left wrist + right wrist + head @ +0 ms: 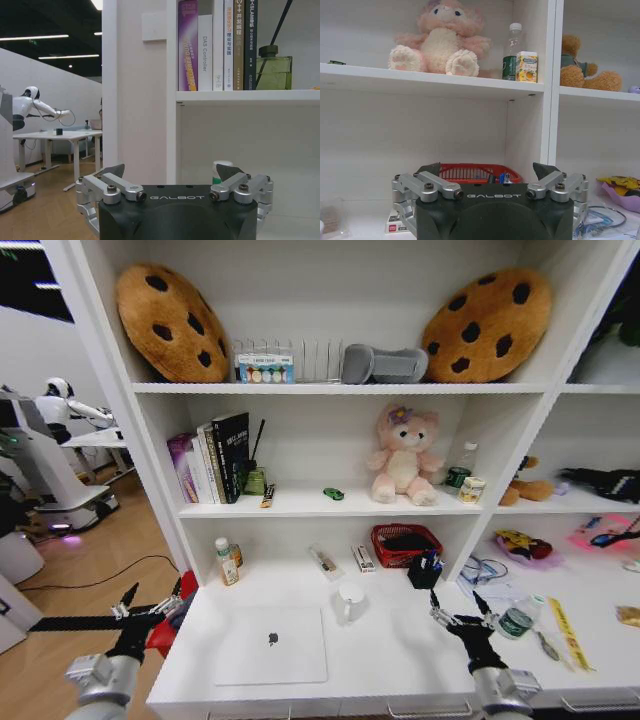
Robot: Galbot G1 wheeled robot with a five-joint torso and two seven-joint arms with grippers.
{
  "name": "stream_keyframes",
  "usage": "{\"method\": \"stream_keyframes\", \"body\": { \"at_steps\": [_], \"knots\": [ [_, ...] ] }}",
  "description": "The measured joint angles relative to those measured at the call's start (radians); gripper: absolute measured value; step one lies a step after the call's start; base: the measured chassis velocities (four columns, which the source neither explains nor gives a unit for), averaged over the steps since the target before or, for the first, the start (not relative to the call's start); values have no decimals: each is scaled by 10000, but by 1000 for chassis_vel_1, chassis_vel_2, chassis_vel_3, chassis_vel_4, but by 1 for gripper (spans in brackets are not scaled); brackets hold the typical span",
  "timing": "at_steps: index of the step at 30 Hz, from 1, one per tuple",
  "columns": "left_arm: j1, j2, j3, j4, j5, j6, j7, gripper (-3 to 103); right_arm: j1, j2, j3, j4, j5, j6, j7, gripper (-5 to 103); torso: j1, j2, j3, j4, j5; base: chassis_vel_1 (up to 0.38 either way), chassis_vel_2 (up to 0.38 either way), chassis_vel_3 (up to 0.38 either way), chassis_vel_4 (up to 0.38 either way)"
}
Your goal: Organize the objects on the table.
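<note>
From the head view, the long white table (400, 660) runs under a white shelving unit (340, 390), and a closed silver laptop (271, 645) lies flat near the table's front edge, toward its left end. Just behind the laptop's right rear corner stands a white mug (350, 601), and farther back, against the rear edge, sits a red basket (405, 543). A tiny green toy car (333, 494) rests on the middle shelf, between a row of books (215, 458) and a pink plush toy (404, 455). The left gripper (152, 600) hangs off the table's left end, beside the front left corner, its fingers spread wide and holding nothing. The right gripper (460, 612) hovers over the table to the right of the mug, fingers likewise wide apart and empty. In the left wrist view, the left gripper (172, 176) shows its two fingertips far apart, pointing at the shelving unit's upright with the books (217, 45) on the shelf above. In the right wrist view, the right gripper (489, 171) is spread wide and empty, facing the red basket (477, 173) at the table's rear edge, with the pink plush toy (440, 37) on the shelf overhead.
</note>
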Motion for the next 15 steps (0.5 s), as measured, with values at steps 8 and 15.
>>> {"method": "stream_keyframes", "body": {
  "at_steps": [8,15],
  "knots": [
    [0,0,0,0,0,0,0,100,3,-123,94,157,147,1,-20,100,3,-1,2,0,1,-74,-78,81,88],
    [0,0,0,0,0,0,0,100,-113,-219,219,226,115,12,-38,100,1,0,2,0,2,-58,-77,66,70]
  ]
}}
